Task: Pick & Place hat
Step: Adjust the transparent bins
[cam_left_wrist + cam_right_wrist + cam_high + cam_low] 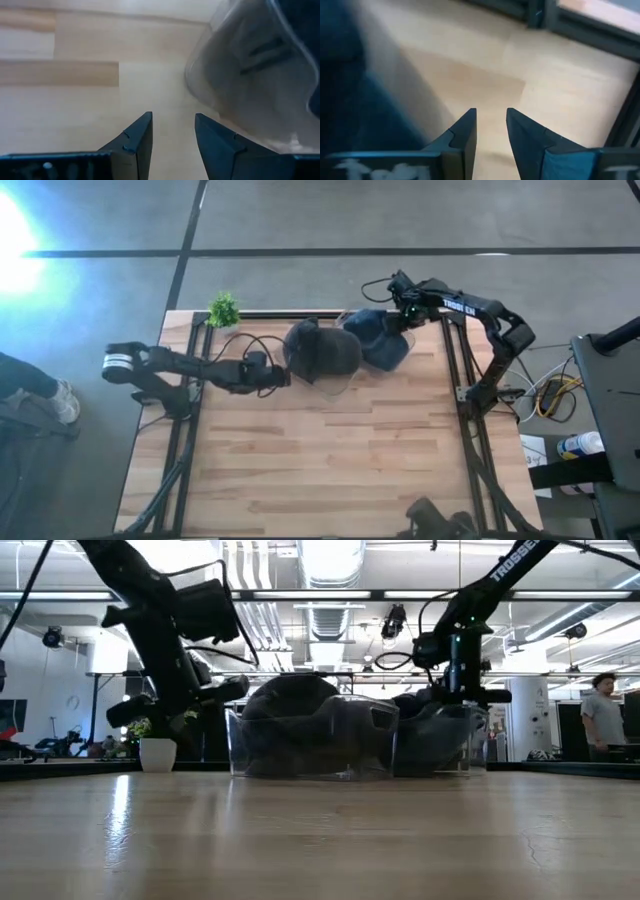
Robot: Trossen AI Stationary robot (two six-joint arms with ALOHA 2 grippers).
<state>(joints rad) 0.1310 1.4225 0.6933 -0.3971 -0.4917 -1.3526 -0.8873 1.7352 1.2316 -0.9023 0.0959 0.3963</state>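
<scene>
A black hat (320, 350) sits in a clear plastic bin (310, 740) near the table's far edge. Beside it on the right, a dark blue hat (378, 335) lies in a second clear bin (440, 745). My left gripper (283, 376) is open, low over the wood just left of the black hat's bin; its wrist view shows the bin's clear wall (240, 65) beside the fingers. My right gripper (405, 318) is open at the far right side of the blue hat, and the wrist view shows blue cloth (350, 75) next to it. Neither gripper holds anything.
A small potted plant (223, 309) stands at the far left corner. Bare wood (320, 460) fills the near half of the table. Dark frame rails (455, 370) run along both sides. A person (603, 710) stands in the room behind, and a person's leg (30, 385) shows at the left.
</scene>
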